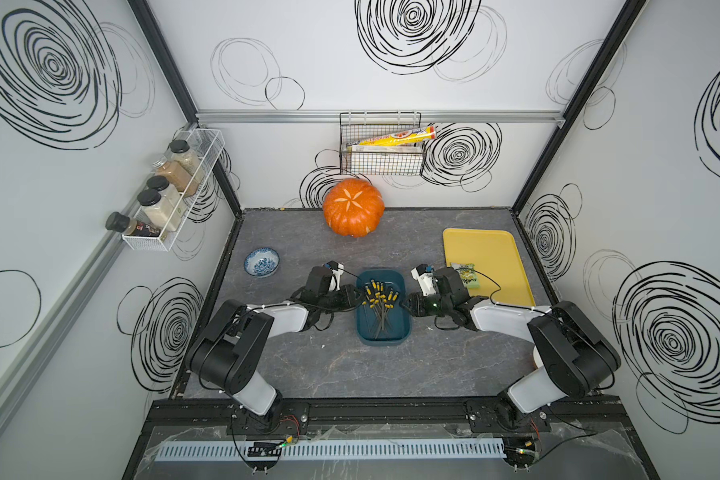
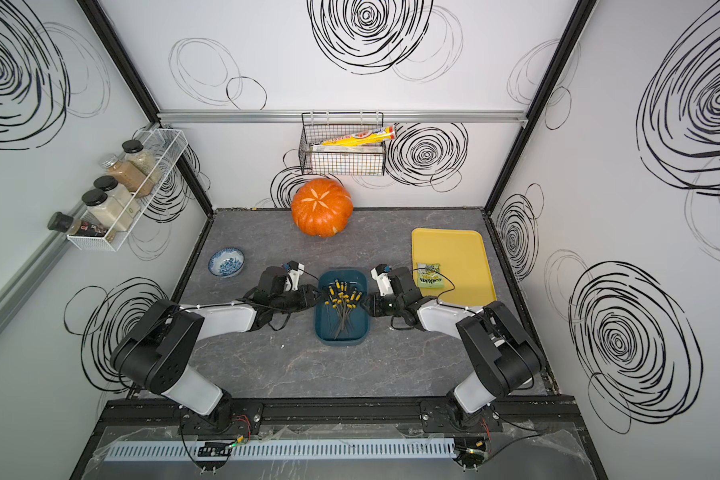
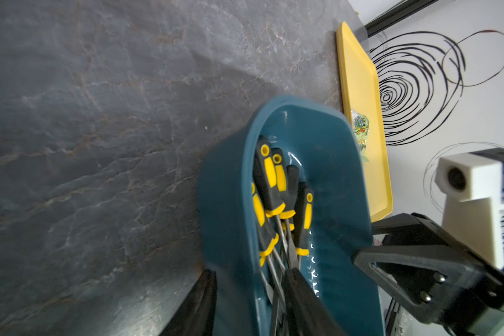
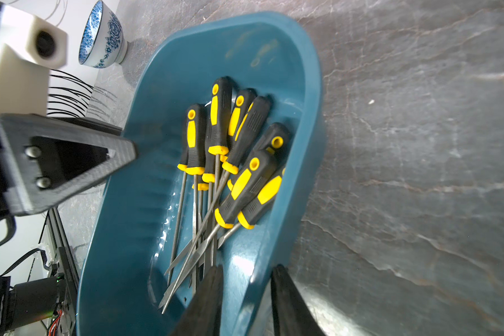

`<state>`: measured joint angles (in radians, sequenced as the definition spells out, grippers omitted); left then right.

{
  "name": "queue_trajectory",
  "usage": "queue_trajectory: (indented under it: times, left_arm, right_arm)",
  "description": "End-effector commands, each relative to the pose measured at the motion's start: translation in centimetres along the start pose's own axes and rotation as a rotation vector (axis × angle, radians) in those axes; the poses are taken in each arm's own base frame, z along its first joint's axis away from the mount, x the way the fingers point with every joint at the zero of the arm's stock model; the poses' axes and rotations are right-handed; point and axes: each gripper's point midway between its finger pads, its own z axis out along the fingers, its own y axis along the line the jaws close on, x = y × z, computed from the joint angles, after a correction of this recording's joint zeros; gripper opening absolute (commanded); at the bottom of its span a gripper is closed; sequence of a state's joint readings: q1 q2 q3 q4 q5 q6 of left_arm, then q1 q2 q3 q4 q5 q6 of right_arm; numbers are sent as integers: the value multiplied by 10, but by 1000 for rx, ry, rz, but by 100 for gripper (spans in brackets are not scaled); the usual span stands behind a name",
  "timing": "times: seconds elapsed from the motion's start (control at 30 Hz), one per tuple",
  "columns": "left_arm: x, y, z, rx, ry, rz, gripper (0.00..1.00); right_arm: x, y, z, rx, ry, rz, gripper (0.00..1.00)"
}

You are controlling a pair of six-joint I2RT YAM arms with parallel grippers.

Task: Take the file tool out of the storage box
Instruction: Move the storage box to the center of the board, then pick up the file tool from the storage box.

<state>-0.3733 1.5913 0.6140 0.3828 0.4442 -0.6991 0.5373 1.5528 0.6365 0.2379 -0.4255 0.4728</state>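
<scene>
Far left there's a little blue-and-white bowl sitting on the counter. It looks like glazed ceramic and I'd say it has nothing to do with this job.

Next over, my left gripper is parked across the left wall of the box, with one jaw outside and one inside above the steel shanks. It's released. The jaws are apart, and in the wrist view the inner one sits clear of the wall with nothing between them but that wall. My guess is it's there to go for a file, not to hold the tub.

The box is a glossy dark teal plastic tub with low walls and rounded corners, flat on the grey, veined, stone-look counter between the two arms. All the files are in it, none out yet. Their chunky black-and-yellow handles look rubbery, with ribbed grip patches and a hanging hole in the butt end. They're fanned out toward the far end. The thin grey shanks taper to points and cross over each other toward the near end, so I reckon a handle is the sane thing to grab. Pulling on a shank would probably drag the whole bundle.

My right gripper mirrors the left, jaws either side of the right wall. I can't tell if it's actually pinching the wall or just straddling it. Bracing the tub would make sense.

Far right is a flat yellow tray with a small green packet on it.
</scene>
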Motion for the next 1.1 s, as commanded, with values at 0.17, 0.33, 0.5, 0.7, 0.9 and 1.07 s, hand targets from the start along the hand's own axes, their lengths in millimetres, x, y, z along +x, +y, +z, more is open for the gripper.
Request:
queue_trajectory:
  times: [0.17, 0.33, 0.5, 0.7, 0.9, 1.07]
  left_arm:
    - [-13, 5, -12, 30, -46, -22, 56]
    - [-27, -3, -36, 27, -131, -3, 78]
    - [-31, -8, -58, 0, -195, 13, 99]
    - [-23, -39, -85, 167, -255, 56, 98]
    - [-23, -65, -110, 259, -316, 127, 88]
    - [-19, -72, -113, 298, -307, 135, 91]
  right_arm:
    - [0, 10, -12, -12, -16, -39, 42]
    - [-12, 6, -25, 59, -74, -68, 46]
    - [-37, 15, -51, 124, -157, -134, 49]
    - [-60, 65, -54, -37, -125, -210, 51]
    - [-65, 54, -8, 31, -7, -218, 43]
    - [-59, 43, 38, 170, 112, -291, 39]
